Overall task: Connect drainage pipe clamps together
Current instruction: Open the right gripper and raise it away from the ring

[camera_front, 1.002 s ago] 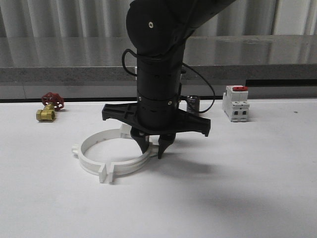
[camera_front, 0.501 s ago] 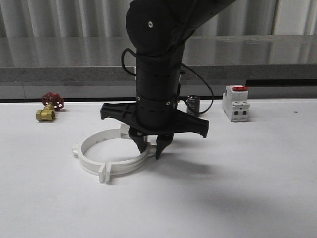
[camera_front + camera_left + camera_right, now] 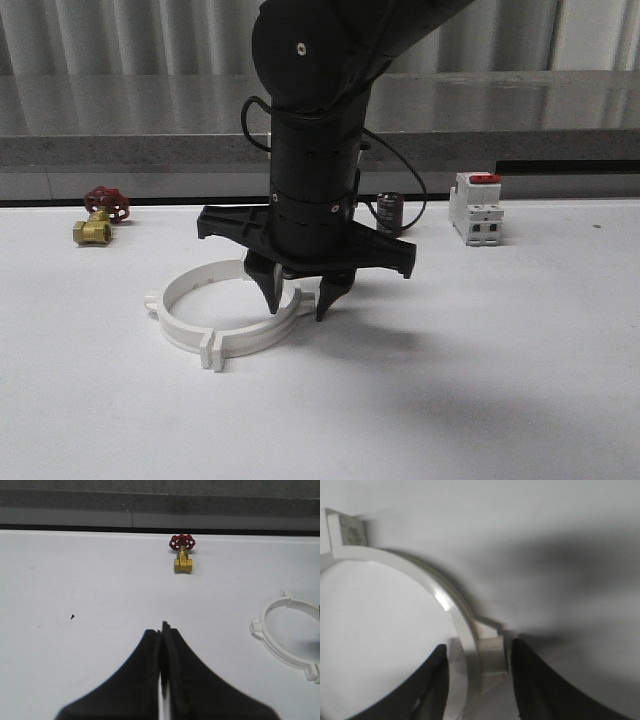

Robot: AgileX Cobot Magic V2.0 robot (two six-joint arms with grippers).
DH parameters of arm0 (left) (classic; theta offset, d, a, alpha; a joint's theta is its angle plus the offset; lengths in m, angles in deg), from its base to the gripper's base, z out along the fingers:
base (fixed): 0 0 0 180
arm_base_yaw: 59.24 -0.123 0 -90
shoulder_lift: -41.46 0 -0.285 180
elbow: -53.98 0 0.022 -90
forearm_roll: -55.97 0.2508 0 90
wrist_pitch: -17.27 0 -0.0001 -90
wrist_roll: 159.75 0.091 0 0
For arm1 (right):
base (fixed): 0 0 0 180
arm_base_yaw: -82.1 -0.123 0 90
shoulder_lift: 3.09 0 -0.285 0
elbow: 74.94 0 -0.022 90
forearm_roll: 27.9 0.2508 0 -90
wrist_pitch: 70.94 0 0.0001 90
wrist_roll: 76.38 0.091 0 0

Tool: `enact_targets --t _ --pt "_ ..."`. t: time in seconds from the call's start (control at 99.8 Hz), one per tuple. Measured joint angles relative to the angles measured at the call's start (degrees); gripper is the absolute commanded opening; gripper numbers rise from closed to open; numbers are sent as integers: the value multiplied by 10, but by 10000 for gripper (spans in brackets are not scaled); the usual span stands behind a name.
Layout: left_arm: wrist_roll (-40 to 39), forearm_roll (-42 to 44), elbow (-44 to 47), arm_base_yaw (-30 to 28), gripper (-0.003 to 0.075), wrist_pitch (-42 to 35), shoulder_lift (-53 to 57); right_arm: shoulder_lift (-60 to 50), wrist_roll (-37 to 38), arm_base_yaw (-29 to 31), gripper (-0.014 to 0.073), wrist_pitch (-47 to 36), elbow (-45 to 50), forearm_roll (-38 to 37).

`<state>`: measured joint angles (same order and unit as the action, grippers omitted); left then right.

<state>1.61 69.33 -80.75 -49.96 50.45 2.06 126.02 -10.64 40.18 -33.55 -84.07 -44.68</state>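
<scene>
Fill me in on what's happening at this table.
The right gripper is down over the drainage pipe clamps, its open fingers straddling the right side of the band around a small outer tab. The two white halves lie together as a ring on the white table. The left gripper is shut and empty, hovering apart from the ring. A brass valve with a red handwheel and a white breaker with a red top sit untouched at the back.
</scene>
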Motion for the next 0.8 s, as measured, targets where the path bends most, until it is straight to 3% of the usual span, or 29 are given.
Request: enact_targets --t 0.301,0.521,0.801 --pt "0 0 0 0 -20 0 0 -4 -1 0 358 -1 -1 -2" --pt "0 0 0 0 -20 0 0 -63 -5 0 358 5 -1 -80" --pt "0 0 0 0 -20 0 0 -189 -113 36 358 53 4 -136"
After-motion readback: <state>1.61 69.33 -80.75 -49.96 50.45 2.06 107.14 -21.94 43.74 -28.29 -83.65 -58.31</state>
